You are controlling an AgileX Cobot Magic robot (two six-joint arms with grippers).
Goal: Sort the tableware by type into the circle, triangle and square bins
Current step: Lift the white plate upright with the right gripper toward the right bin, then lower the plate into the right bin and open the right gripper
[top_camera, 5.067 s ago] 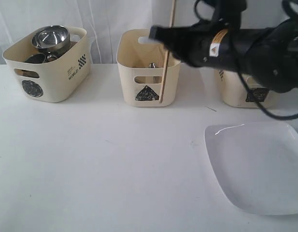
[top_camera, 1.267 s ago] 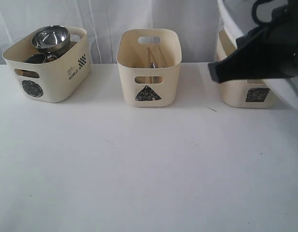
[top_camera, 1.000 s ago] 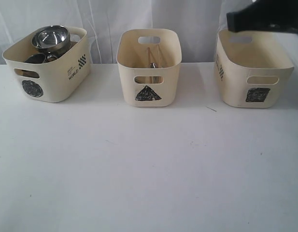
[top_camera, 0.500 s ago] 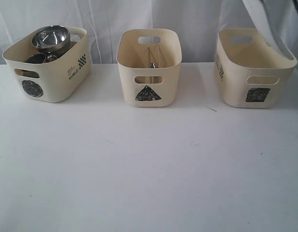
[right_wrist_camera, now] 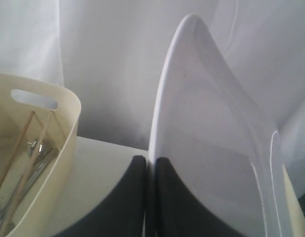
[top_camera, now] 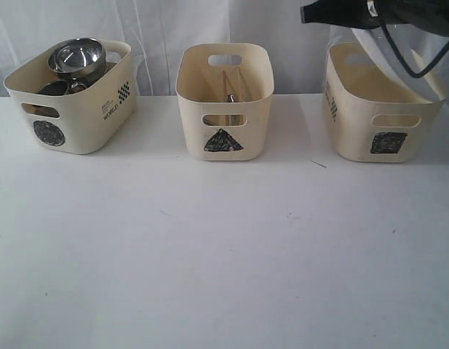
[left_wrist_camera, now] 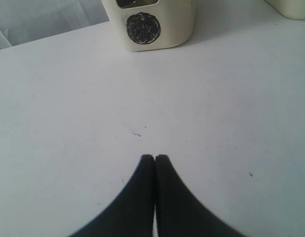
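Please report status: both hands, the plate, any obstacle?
Left hand shut, empty. Right hand shut on white plate, held on edge over square bin. No obstacle seen.

Standing on the white tabletop (top_camera: 224, 254), in a row toward the back and well apart: circle bin (top_camera: 71, 116) at left, triangle bin (top_camera: 224, 116) midway, square bin (top_camera: 377, 123) at right, with a thin dark mark (top_camera: 319, 164) just before the last.
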